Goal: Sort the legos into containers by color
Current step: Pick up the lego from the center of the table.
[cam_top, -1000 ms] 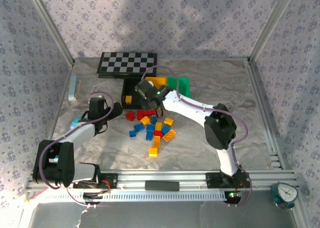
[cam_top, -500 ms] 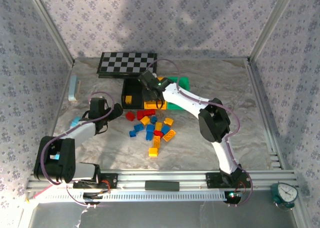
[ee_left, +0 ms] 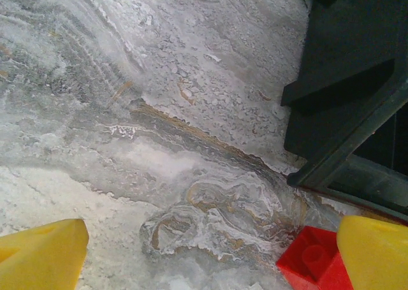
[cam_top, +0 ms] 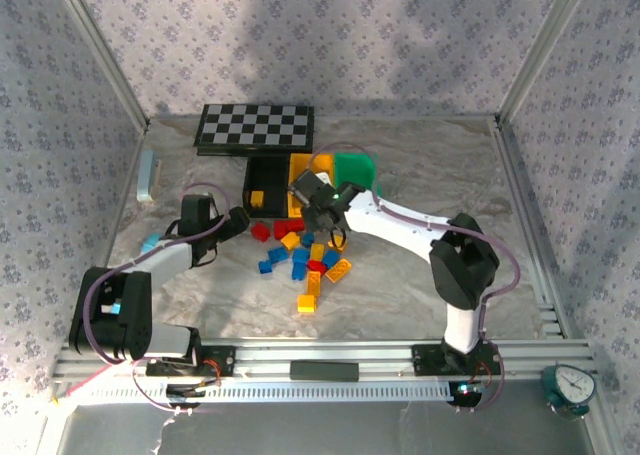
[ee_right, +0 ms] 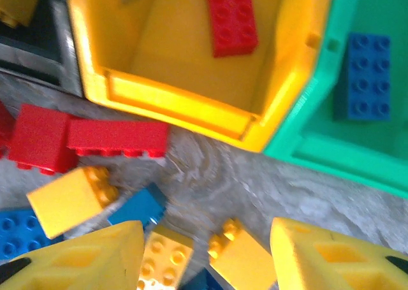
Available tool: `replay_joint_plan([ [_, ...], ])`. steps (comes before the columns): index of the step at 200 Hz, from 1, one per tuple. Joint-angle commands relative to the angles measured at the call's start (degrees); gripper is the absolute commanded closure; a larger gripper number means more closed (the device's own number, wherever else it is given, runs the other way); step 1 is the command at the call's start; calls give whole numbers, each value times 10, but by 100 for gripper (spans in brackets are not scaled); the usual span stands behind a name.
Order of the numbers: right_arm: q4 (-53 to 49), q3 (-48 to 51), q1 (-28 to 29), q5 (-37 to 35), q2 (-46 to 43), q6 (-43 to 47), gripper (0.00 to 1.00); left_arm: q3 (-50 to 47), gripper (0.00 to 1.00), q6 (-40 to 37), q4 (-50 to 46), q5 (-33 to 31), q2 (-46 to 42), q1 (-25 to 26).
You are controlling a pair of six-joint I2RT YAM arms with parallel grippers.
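Right gripper (ee_right: 207, 255) pulled back from yellow bin (ee_right: 178, 105) over legos (cam_top: 300, 258) — jaws spread, empty; left gripper (ee_left: 209, 255) spread too, near black bin (ee_left: 344, 105).

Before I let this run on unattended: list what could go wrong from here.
1. The right gripper is open over crowded bricks; a blue brick lies right beside a yellow-orange brick, so one grab may take two colours.
2. The left gripper, open, sits close to the black bin; reaching the red brick could shove that bin.

Bins (cam_top: 320, 161) block behind legos (cam_top: 300, 256); table (cam_top: 390, 287) rightward open.
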State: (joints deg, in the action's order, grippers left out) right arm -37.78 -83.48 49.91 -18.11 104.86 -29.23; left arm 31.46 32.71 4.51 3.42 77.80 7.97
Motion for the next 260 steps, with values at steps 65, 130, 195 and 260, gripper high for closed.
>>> replay_joint_plan([
  [65,27,109,-11,20,-46,-63,43,-12,0,1,41,16,-39,-4],
  [130,86,170,-24,64,-41,-91,43,-31,0,1,62,22,-61,-4],
  [195,120,162,-36,104,-8,-97,42,-31,0,2,55,18,-66,-4],
  [260,106,138,-37,103,33,-92,45,-22,0,4,41,12,-55,-3],
])
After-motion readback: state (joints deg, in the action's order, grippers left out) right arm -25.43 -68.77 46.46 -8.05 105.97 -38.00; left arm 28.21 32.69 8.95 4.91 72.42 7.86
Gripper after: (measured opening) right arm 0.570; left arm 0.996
